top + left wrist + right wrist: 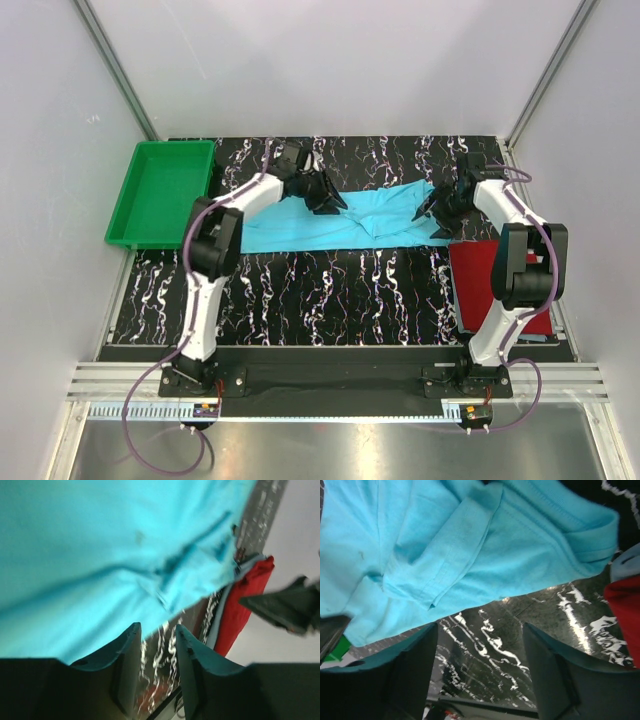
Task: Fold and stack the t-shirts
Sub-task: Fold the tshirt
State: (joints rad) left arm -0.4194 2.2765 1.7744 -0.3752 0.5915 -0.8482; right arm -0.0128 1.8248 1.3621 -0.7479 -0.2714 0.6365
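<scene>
A turquoise t-shirt [345,220] lies in a rumpled band across the back of the patterned mat. My left gripper [325,195] hovers over the middle of the shirt. In the left wrist view the left gripper [157,626] is open, with only mat showing between its fingers and the turquoise cloth [100,555] just beyond the tips. My right gripper [440,210] is at the shirt's right end. The right wrist view shows this gripper [480,626] open wide over bare mat, the shirt's edge [470,545] past its tips. A folded dark red t-shirt [497,285] lies at the right.
A green plastic tray [160,190] sits at the back left, off the mat's corner. The black-and-white mat [320,290] covers the table between the arms. White walls with metal posts close in the back and both sides.
</scene>
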